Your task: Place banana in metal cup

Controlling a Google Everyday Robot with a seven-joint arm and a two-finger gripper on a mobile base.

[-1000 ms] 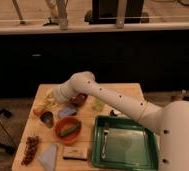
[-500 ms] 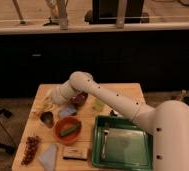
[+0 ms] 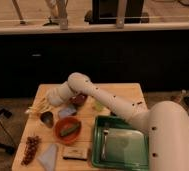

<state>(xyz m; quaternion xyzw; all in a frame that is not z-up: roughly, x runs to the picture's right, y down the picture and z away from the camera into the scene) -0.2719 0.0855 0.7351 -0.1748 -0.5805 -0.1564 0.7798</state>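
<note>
Two bowls point(image 3: 56, 133) point(image 3: 80, 100), one metal cup point(image 3: 47, 118), one banana point(image 3: 37, 107), one tray point(image 3: 95, 150), one end effector point(image 3: 51, 100) beside the banana.

Dull metal cup point(image 3: 47, 118), wood table point(image 3: 119, 93); pincer point(image 3: 49, 101) near banana point(image 3: 36, 106).

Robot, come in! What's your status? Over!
Gripper low, right at banana. Metal cup close by, banana not inside. Nothing between them.

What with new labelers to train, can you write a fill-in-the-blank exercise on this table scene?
1. The green vegetable lies in the ____ bowl.
2. The gripper is at the pale yellow ____, close to the metal cup.
3. The tray next to that bowl is ____.
Missing words: orange; banana; green.
</note>
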